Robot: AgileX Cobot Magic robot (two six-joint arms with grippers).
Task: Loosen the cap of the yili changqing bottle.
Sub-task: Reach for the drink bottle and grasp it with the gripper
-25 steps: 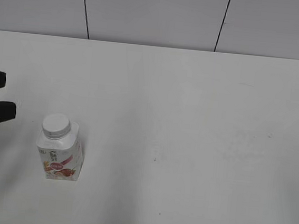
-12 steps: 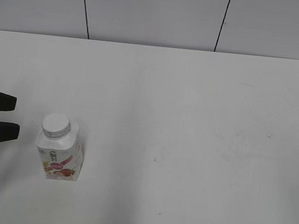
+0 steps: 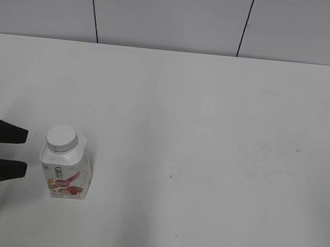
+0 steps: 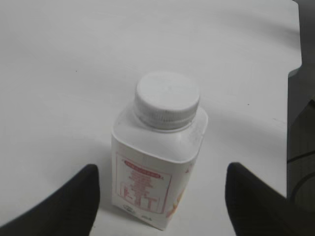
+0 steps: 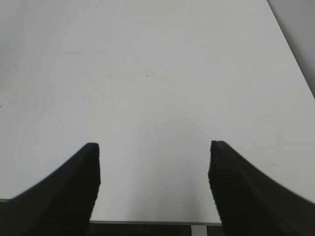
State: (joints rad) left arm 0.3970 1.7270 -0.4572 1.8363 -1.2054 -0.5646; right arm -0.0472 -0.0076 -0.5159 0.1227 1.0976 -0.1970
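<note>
The yili changqing bottle stands upright on the white table at the left, white with a pink-red label. Its white ribbed cap sits on the neck. In the left wrist view the bottle and cap fill the centre. My left gripper is open, its two black fingers just left of the bottle and not touching it; in its own view the fingers flank the bottle's base. My right gripper is open and empty over bare table, out of the exterior view.
The white table runs back to a grey panelled wall. In the left wrist view the table's edge shows at the right. The right wrist view shows the table's near edge below the fingers.
My left gripper has moved down and slightly right toward the bottle, staying open. The bottle has not moved.
</note>
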